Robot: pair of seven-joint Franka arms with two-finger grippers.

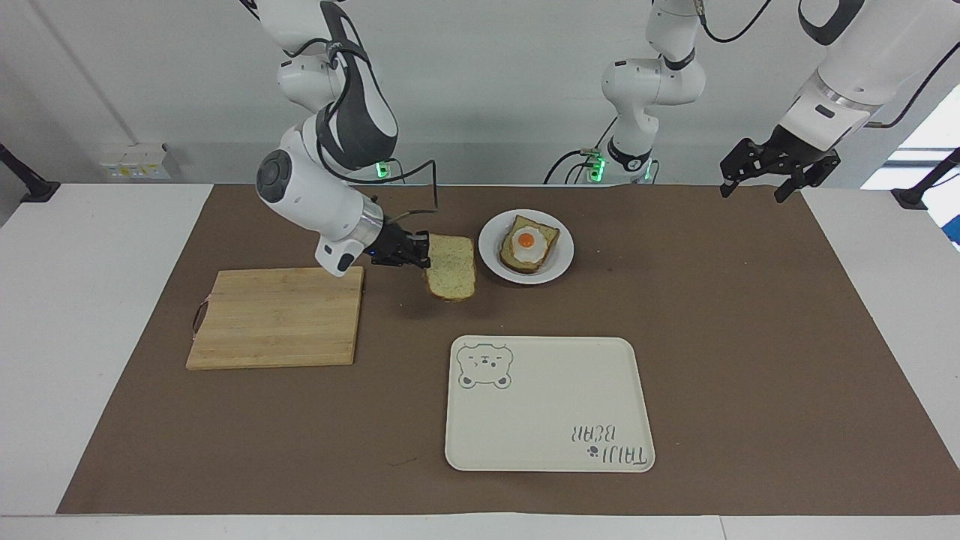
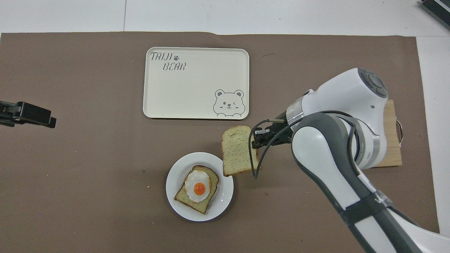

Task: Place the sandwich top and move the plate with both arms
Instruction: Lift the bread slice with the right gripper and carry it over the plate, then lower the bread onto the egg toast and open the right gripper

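My right gripper [image 1: 421, 253] [image 2: 256, 137] is shut on one edge of the sandwich top [image 1: 451, 277] [image 2: 237, 150], a plain speckled bread slice carried in the air over the brown mat beside the plate. The small white plate [image 1: 491, 259] [image 2: 225, 202] holds a bread slice with a fried egg [image 1: 528, 244] [image 2: 197, 187]. My left gripper [image 1: 776, 174] [image 2: 31, 116] waits open in the air over the left arm's end of the mat.
A wooden cutting board [image 1: 274, 318] [image 2: 391, 140] lies toward the right arm's end. A cream tray with a bear drawing [image 1: 547, 403] [image 2: 195, 83] lies farther from the robots than the plate. A brown mat [image 1: 750, 337] covers the table.
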